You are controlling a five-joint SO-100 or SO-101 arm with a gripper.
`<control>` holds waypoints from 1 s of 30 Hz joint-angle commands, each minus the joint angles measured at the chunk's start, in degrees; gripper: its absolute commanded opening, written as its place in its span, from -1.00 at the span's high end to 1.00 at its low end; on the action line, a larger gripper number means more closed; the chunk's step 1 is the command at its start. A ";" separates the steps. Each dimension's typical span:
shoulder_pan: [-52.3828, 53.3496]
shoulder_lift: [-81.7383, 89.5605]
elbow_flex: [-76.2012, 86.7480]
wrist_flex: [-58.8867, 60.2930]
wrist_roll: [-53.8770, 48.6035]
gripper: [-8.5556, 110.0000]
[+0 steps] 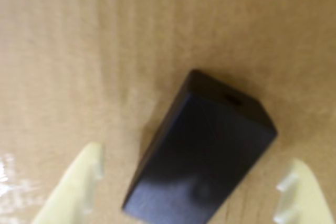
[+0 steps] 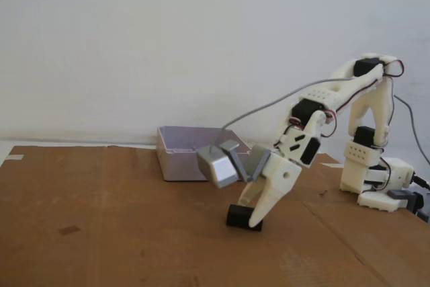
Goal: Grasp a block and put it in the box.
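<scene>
The pincer [image 1: 191, 192] is being held apart astride the block [image 1: 202, 153] on the cardboard surface [image 1: 105, 51], seemingly so it can be clamped.

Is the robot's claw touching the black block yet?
Apart. In the wrist view, bare cardboard shows between the block and each pale finger of the gripper, which straddles it, open.

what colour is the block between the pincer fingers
Matte black: the small rectangular block shows best in the wrist view, lying on brown cardboard.
</scene>
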 commanded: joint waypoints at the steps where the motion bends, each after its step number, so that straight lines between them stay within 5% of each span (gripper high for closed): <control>1: 0.62 0.79 -6.15 -2.11 -0.44 0.18; 30: 0.79 -2.90 -5.80 -2.46 -0.53 0.18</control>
